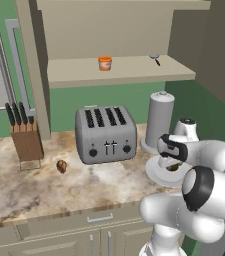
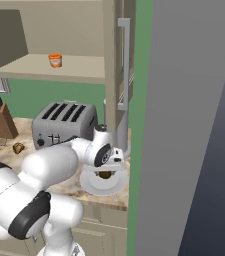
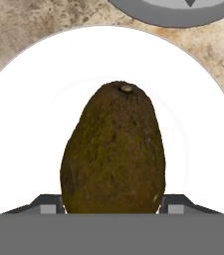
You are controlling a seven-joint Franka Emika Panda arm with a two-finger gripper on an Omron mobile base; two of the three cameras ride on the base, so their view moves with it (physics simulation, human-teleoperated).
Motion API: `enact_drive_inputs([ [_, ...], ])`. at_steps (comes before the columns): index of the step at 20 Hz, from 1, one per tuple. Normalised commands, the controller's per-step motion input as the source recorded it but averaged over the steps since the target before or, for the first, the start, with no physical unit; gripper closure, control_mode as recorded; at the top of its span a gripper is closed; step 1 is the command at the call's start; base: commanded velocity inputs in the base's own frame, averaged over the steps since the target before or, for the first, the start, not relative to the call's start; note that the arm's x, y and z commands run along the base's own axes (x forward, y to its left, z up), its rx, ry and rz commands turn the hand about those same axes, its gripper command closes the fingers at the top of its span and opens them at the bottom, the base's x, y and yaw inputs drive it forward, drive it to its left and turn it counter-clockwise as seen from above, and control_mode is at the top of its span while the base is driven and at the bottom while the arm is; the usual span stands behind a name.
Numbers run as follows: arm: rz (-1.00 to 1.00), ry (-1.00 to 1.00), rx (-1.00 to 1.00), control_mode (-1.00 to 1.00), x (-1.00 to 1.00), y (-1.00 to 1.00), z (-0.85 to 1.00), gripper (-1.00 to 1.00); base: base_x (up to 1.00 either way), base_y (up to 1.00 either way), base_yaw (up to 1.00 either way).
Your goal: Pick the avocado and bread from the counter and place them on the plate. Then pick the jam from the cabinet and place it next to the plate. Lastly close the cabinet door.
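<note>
The dark olive-brown avocado (image 3: 113, 149) stands between my fingertips, just over the middle of the white plate (image 3: 29, 124). My gripper (image 3: 112, 204) is shut on the avocado, low above the plate (image 1: 156, 176) at the counter's right end. The avocado (image 2: 105, 174) shows as a dark lump under the hand. The tan bread (image 1: 61, 166) lies on the marbled counter (image 1: 34, 190), left of the toaster. The orange jam (image 1: 104, 63) stands on the shelf of the open cabinet (image 1: 134, 71).
A grey toaster (image 1: 105, 134) stands behind the counter's middle, a knife block (image 1: 26, 140) at the left. A tall grey canister (image 1: 159, 120) rises right behind the plate. The open cabinet door (image 2: 121, 75) with its long handle hangs above the plate.
</note>
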Motion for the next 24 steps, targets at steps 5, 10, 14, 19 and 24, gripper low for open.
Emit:
enact_drive_inputs([
  [5,-0.03,0.00,-0.02,-1.00,0.04,-0.12,-0.12,1.00,0.00,0.00,0.00],
  [10,-0.03,0.00,-0.03,-1.00,0.03,-0.02,-0.02,1.00,0.00,0.00,0.00],
  [14,-0.05,0.00,-0.05,-1.00,0.02,0.00,0.00,-1.00,0.00,0.00,0.00],
  [19,-0.03,0.00,-0.02,-1.00,-0.01,0.00,0.01,-1.00,0.00,0.00,0.00],
  [24,0.00,-0.01,0.00,-1.00,-0.10,0.00,0.22,-1.00,0.00,0.00,0.00],
])
